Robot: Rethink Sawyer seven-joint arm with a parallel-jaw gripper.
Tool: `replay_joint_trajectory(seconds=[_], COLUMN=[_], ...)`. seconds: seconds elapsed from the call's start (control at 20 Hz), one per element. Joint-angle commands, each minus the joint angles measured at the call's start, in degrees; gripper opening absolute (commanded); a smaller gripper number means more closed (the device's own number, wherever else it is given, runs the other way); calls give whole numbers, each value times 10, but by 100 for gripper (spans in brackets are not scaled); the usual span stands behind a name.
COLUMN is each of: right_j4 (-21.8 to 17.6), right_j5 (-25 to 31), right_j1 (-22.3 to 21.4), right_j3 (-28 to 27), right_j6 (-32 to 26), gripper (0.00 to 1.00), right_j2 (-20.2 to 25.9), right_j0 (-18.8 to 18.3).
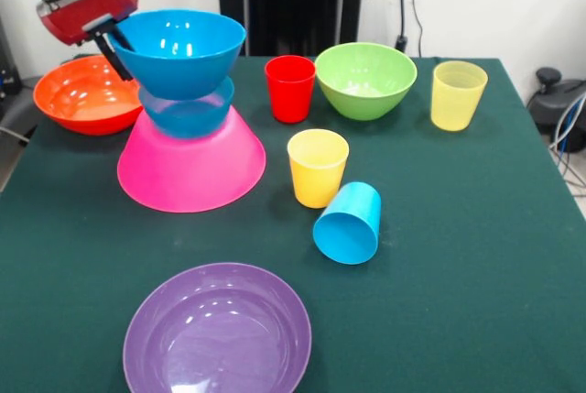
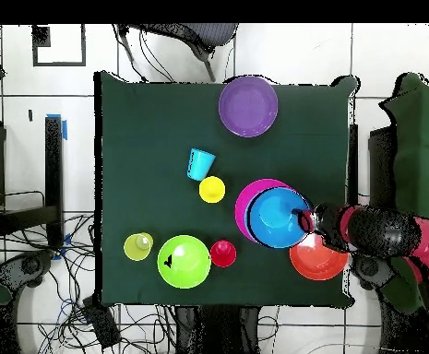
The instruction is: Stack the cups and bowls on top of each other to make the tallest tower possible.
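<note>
Hand grips the rim of the medium glossy blue plastic bowl, held upright just above a smaller blue bowl atop the inverted large pink bowl.

Small blue bowl stacked on inverted pink bowl, seemingly upright

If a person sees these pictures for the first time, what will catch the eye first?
Probably the tower at the left of the front view: an upturned pink bowl carrying a small blue bowl, and a bigger blue bowl held just above it, with the claw at the top bowl's rim. Next, the blue cup lying on its side mid-table, and the purple bowl at the near edge.
</note>
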Motion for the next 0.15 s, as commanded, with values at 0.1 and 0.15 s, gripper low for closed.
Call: replay_joint_trajectory(seconds=[0.1,0.15], right_j4=[-31,-31], right_j5=[58,58], right_j1=[-4,-4], right_j3=[-24,-24], right_j6=[-184,-182], gripper=[0,0], right_j2=[2,1], right_j0=[28,30])
